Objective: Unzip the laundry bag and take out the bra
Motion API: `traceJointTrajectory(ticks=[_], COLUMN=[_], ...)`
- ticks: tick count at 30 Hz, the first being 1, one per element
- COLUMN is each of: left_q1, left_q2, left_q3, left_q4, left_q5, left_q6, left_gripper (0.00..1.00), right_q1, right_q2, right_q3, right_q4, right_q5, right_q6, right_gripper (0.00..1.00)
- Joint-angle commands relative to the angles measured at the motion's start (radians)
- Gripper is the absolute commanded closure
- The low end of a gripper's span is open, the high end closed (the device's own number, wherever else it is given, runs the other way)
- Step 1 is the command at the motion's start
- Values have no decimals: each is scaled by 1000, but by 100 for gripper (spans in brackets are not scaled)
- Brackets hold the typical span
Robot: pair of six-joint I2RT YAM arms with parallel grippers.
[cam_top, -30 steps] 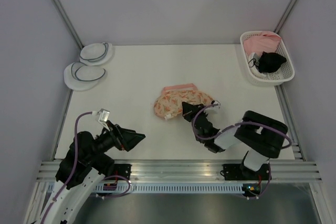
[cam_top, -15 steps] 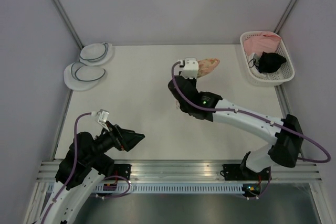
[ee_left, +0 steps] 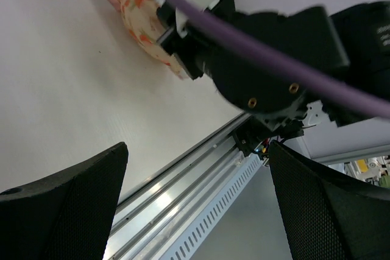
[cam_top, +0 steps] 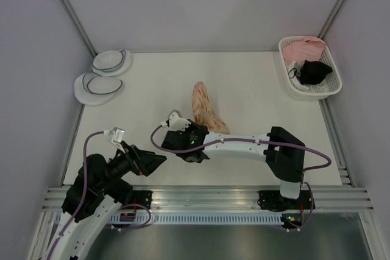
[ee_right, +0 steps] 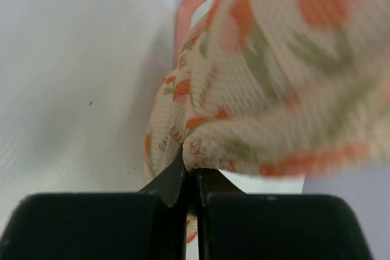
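Note:
The laundry bag (cam_top: 205, 106), cream with orange floral print and pink trim, stands on edge in the middle of the table. My right gripper (cam_top: 203, 129) reaches across to the left and is shut on the bag's near edge. In the right wrist view the gripper (ee_right: 190, 178) pinches a fold of the printed fabric (ee_right: 268, 89). My left gripper (cam_top: 152, 161) is open and empty at the near left, a little short of the right wrist. The left wrist view shows the gripper's (ee_left: 198, 211) fingers wide apart, with the bag (ee_left: 137, 16) beyond. The bra is hidden.
Two white round pouches (cam_top: 97, 84) (cam_top: 112, 61) lie at the back left. A white basket (cam_top: 329, 88) at the back right holds a pink garment (cam_top: 303, 47) and a black garment (cam_top: 314, 72). The metal rail (cam_top: 201, 196) runs along the near edge.
My right arm swung the laundry bag from the far middle of the table toward the near left-centre, still gripping it. The left arm has barely moved.

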Motion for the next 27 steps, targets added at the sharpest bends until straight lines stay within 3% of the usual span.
traceJointTrajectory(ticks=[1,13,14,15,16,19,24,25,27], left_q1=[-5,-5,-5,-5,-5,-5,-5,-5,-5], left_q2=[-55,-60,-60,-58,-58,-55,-17,-15,31], left_q3=[58,106,104,103,103,92,13,-9,-84], left_q4=[-30,-118,-120,-120,-120,-116,-9,24,130], left_q5=[-37,-157,-158,-160,-163,-154,-21,7,68], left_q6=[-10,-41,-48,-51,-59,-76,-169,-201,-315], left_gripper=[0,0,0,0,0,0,1,0,0], right_q1=[46,100,101,101,101,101,101,100,100], right_q2=[-18,-139,-159,-211,-242,-389,-642,-673,-762], right_q3=[-91,-347,-361,-387,-404,-475,-548,-550,-550], right_q4=[114,458,487,539,567,666,698,669,626], right_q5=[25,-133,-162,-191,-264,-411,-461,-432,-229], right_q6=[-145,-213,-207,-187,-180,-147,-85,-30,55], right_gripper=[100,100,94,76,36,2,2,2,2])
